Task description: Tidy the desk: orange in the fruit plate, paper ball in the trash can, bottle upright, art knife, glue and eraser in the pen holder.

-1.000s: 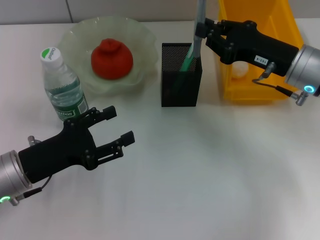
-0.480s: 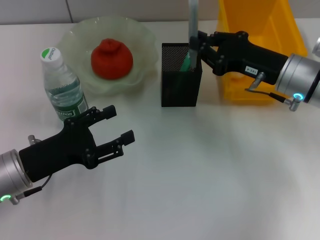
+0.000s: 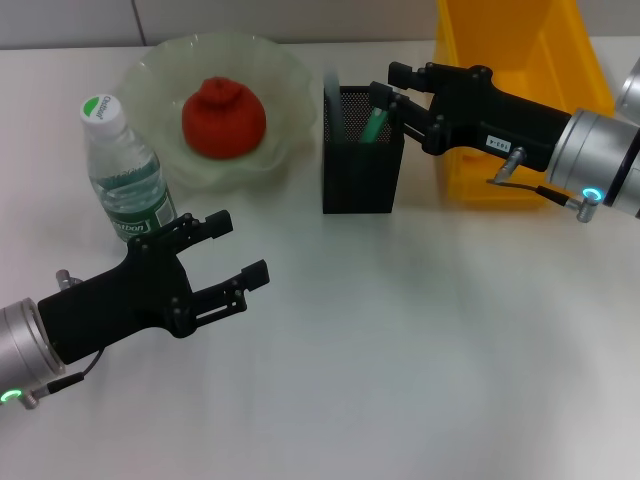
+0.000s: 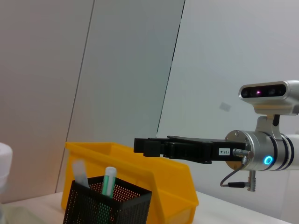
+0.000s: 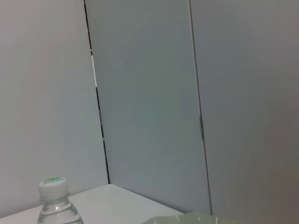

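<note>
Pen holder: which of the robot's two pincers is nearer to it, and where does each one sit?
Right. The right pincer hangs open at the pen holder's top rim, on its trash-can side. The left pincer is open, low over the table near the bottle, well away.

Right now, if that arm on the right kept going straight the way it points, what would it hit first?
Probably nothing soon. The right gripper hangs over the pen holder, fingers open, pointing across toward the fruit plate holding the orange. It looks higher than both, though depth is unclear, so it may pass above.
</note>
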### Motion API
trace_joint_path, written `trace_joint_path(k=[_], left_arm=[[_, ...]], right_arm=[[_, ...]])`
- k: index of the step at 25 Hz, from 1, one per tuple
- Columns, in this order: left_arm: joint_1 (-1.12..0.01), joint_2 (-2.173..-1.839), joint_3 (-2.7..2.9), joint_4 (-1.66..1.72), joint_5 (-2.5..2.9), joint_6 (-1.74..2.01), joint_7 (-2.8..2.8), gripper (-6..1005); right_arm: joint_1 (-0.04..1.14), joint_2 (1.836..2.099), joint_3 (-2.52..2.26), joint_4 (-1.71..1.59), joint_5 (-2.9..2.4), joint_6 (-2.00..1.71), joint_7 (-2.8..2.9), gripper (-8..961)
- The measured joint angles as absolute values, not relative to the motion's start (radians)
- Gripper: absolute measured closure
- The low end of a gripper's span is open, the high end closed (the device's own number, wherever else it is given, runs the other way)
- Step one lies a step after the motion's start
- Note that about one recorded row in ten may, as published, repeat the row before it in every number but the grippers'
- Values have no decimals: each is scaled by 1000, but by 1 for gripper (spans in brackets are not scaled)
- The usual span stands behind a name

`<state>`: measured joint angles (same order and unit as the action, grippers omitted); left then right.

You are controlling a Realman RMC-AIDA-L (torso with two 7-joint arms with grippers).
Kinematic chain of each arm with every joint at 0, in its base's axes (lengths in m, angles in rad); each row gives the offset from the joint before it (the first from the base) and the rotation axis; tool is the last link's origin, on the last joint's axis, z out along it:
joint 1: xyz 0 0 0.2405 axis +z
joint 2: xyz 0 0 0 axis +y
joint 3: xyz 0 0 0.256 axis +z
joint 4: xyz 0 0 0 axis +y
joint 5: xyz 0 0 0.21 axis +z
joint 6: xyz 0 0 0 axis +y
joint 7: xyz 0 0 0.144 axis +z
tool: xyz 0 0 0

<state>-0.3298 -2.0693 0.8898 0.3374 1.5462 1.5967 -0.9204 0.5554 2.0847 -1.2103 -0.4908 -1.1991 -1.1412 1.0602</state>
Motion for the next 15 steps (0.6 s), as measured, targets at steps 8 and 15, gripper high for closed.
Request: trace_joint_path(k=[8,15], left_arm=[[-329,-2069,891,337,1546,1600,-920,197],[-325,-2069,890,337,1546,1603,-920,197]], right_arm=[[538,2086,-1210,-523,-1193,-1185,1066,579],[511,2088,-1210,-565,-1190,-1211,1066,515]])
